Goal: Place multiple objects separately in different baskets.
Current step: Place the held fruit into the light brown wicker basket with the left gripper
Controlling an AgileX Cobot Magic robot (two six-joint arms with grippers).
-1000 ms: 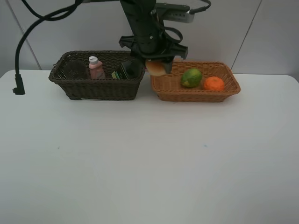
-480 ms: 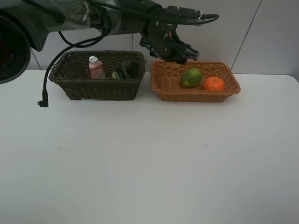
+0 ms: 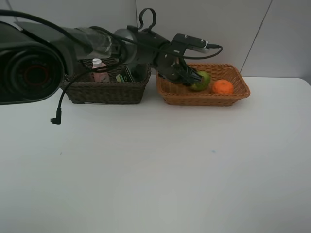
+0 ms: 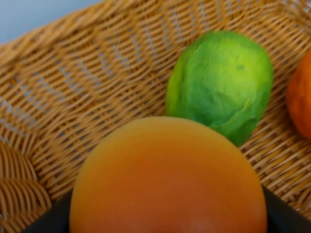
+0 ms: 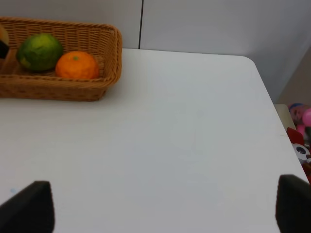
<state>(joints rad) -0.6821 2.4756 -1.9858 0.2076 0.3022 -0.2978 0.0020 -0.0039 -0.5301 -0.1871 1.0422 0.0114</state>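
Peach (image 4: 167, 179), red-orange, sits pinched in the left gripper (image 3: 187, 77), low inside the light tan basket (image 3: 240, 92), just beside the green fruit (image 3: 201, 80) and short of the orange (image 3: 222, 87); held there, I judge, so it drops among the fruit, apart from the pink bottle (image 3: 98, 63) in the dark basket (image 3: 107, 92). Being round, it shows no long axis or heading. Right gripper (image 5: 160, 213) rests spread over bare table (image 5: 194, 145), well away from the tan basket.

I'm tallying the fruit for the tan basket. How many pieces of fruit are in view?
3. The green fruit and orange lie in the tan basket; the peach is held by the left gripper above the basket floor. No others visible.
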